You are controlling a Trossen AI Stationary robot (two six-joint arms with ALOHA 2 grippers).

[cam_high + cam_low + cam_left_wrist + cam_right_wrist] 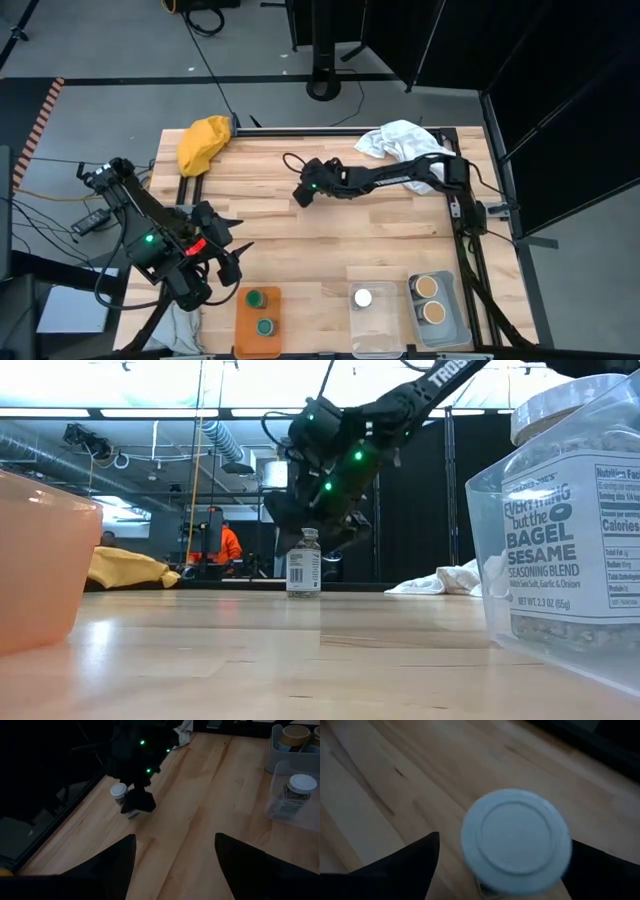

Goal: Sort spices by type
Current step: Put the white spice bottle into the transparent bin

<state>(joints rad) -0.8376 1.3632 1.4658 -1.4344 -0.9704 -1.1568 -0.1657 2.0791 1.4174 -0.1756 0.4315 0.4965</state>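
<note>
A white-lidded spice jar (303, 567) stands upright on the bare table, in its far middle part. My right gripper (303, 192) hangs over it, open, with one finger on each side of the white lid (515, 840); a gap shows beside one finger (405, 865). The two green-lidded jars (260, 311) sit in the orange tray (243, 335). One white-lidded jar (363, 297) is in the clear tray (372, 338), and the two tan-lidded jars (431, 300) are in the grey tray (452, 330). My left gripper (232, 250) waits open near the table's left near corner.
The three trays line the table's near edge. A yellow cloth (203, 142) lies at the far left corner and a white cloth (398, 140) at the far right. Bare wood lies between the standing jar and the trays. A person in orange (228, 545) is far behind the table.
</note>
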